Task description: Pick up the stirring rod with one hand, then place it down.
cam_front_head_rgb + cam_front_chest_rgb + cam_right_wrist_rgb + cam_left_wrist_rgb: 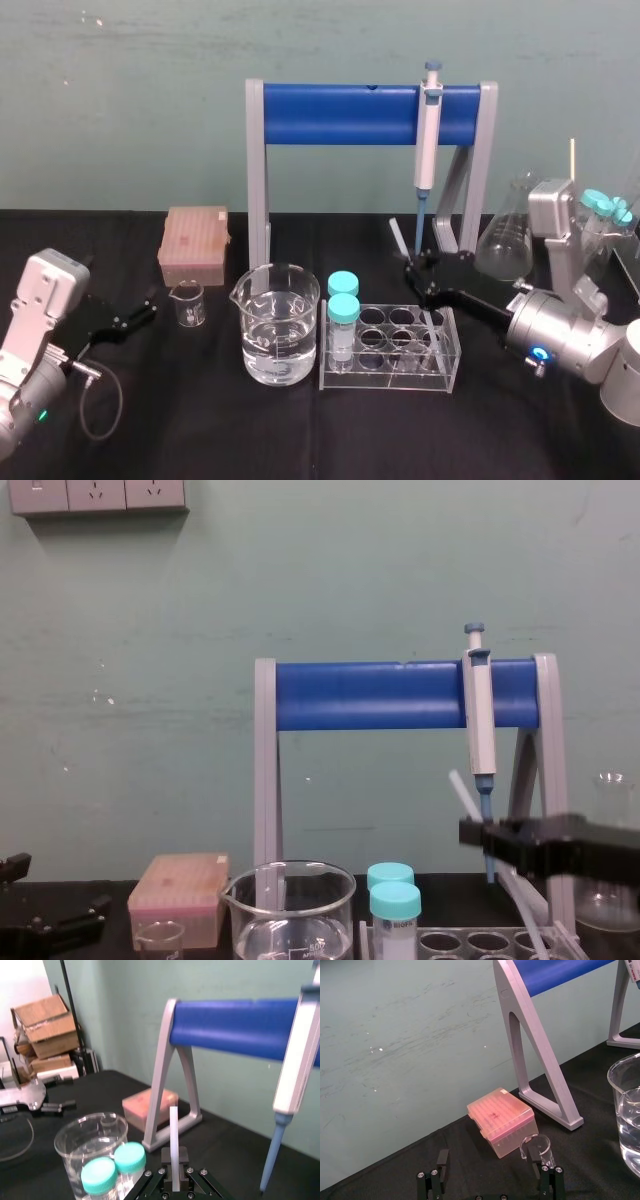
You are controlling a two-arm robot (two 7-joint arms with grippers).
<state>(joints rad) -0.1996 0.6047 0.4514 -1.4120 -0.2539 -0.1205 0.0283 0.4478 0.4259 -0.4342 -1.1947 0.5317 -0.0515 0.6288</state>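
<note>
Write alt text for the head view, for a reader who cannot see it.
The right gripper holds the stirring rod at a tilt behind a clear tube rack, below a pipette hanging on a blue stand. The left gripper rests open at the left, near a small beaker.

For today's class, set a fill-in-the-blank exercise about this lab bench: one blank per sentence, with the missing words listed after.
1. The right gripper has its fingers shut on the ____.
2. The pipette hangs from the ____ bar of the stand.
3. The tube rack holds ____ teal-capped tubes.
4. The left gripper, beside the small beaker, has its fingers ____.

Missing words: stirring rod; blue; two; open.
</note>
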